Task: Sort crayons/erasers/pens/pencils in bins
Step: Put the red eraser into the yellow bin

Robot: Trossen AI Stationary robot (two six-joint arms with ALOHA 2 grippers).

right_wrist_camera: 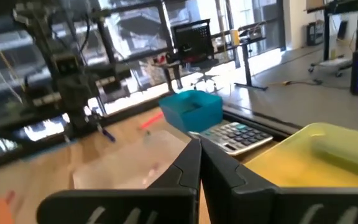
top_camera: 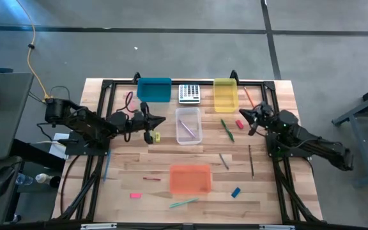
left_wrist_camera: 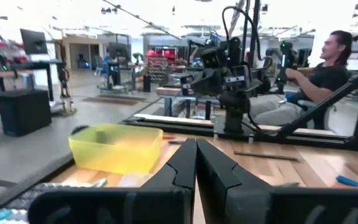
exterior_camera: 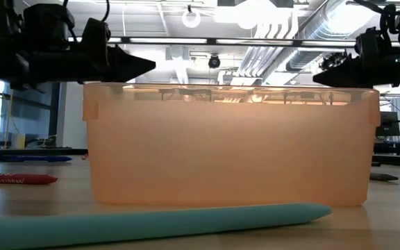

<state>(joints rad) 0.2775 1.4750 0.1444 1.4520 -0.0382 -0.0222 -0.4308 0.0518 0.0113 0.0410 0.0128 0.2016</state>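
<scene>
left hand [top_camera: 161,119] closed, raised; right hand [top_camera: 240,113] closed, raised beside yellow bin [top_camera: 225,94]

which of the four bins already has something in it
The clear bin in the middle of the table, just below the calculator: a thin pinkish-purple stick lies inside it. The teal bin, yellow bin and orange bin look empty from above.

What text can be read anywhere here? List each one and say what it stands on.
Nothing can be read with certainty.
Red crayon, low view: dark lettering on its wrapper, too blurred to read.
Calculator: key markings too small to read in the high view, blurred in the right wrist view.
Monitor in the room behind: screen content unreadable.
Bins, such as the orange bin: no labels visible.
</scene>
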